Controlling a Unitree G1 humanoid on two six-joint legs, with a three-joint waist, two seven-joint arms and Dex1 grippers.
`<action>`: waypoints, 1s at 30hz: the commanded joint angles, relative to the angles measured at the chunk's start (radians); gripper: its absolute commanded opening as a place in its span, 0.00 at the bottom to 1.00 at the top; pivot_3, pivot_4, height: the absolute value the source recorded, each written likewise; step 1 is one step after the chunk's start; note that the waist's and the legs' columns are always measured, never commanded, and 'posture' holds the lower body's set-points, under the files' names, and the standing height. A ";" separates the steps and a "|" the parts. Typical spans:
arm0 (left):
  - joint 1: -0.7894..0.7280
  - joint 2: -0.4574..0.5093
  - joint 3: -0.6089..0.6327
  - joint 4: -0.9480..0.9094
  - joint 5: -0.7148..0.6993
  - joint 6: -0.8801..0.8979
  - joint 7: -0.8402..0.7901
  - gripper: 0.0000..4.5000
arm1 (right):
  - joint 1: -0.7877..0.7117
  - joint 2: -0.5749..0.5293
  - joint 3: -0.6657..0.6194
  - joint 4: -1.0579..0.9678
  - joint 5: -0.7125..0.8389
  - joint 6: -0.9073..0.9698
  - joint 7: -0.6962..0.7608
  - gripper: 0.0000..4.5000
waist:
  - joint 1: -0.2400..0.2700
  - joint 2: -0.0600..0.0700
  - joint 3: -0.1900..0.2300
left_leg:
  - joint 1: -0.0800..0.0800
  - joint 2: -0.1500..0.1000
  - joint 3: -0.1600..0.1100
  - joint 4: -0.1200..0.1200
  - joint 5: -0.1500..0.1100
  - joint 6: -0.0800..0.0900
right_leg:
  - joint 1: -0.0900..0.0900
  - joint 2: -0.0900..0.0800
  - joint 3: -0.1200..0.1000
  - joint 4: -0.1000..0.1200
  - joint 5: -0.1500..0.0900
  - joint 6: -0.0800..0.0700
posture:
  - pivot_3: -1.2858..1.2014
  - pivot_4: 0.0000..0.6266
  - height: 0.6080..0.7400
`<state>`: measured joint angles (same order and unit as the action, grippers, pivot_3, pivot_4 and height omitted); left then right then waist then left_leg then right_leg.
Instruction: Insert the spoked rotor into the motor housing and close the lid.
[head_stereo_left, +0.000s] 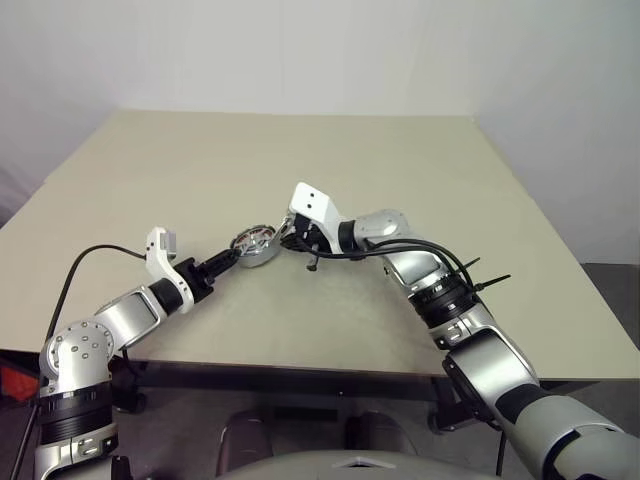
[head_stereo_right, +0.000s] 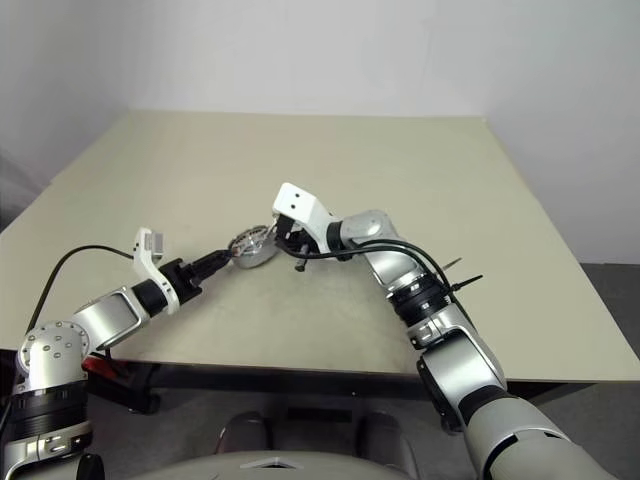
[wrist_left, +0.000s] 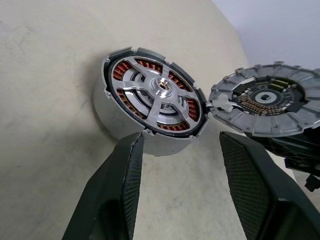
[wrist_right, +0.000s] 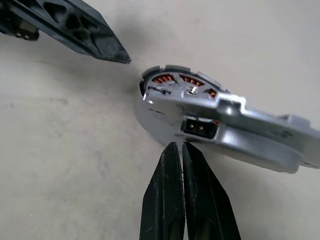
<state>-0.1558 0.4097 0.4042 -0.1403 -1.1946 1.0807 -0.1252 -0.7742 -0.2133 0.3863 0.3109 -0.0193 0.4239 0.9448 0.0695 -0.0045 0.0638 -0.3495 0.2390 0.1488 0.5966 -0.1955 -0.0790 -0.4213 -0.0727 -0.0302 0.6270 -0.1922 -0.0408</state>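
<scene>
The motor housing (wrist_left: 107, 120), a silver round dish, sits tilted on the table (head_stereo_left: 300, 160). Inside it is the spoked rotor (wrist_left: 155, 95), its copper windings showing between silver spokes. The grey lid (wrist_left: 265, 100), with a circuit board on its inner face, stands open beside the housing, its edge against the housing's rim. My left gripper (wrist_left: 181, 137) is open at the housing's near side, one finger (wrist_left: 125, 165) at the rim. My right gripper (wrist_right: 180, 145) is shut with nothing between its fingers, its tip just under the lid's connector (wrist_right: 199, 128).
The beige table spreads wide behind and to both sides of the parts. A black cable (head_stereo_left: 400, 250) runs along my right arm just above the tabletop. The table's front edge (head_stereo_left: 300, 368) lies close under my arms.
</scene>
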 joint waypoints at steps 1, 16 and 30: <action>-0.017 0.009 0.013 -0.034 -0.020 -0.004 -0.001 0.57 | -0.025 -0.009 -0.013 -0.023 0.001 -0.023 -0.005 0.02 | 0.000 0.000 0.000 | 0.000 0.000 0.000 0.000 0.000 0.000 | 0.000 0.000 0.000 0.000 0.000 0.000 | 0.52 0.00 1.00; -0.023 0.013 0.008 -0.026 -0.019 -0.001 -0.014 0.57 | 0.008 -0.103 -0.010 0.032 -0.055 -0.098 -0.020 0.02 | -0.001 0.000 0.000 | 0.000 0.000 0.000 0.000 0.000 0.000 | 0.000 0.000 0.000 -0.001 0.000 0.000 | 0.52 0.00 1.00; -0.011 -0.003 -0.009 -0.037 -0.018 0.003 -0.008 0.57 | 0.005 -0.040 -0.007 -0.011 -0.039 -0.085 -0.026 0.02 | -0.002 0.000 0.000 | 0.000 0.000 0.000 0.000 0.000 0.000 | 0.000 0.000 0.000 0.000 0.000 0.000 | 0.52 0.00 1.00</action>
<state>-0.1609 0.4078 0.3962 -0.1401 -1.1953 1.0816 -0.1270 -0.7491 -0.2679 0.3863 0.3505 -0.0755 0.3421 0.9224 0.0677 -0.0045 0.0638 -0.3494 0.2391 0.1489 0.5965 -0.1956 -0.0788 -0.4209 -0.0726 -0.0303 0.6265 -0.1921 -0.0409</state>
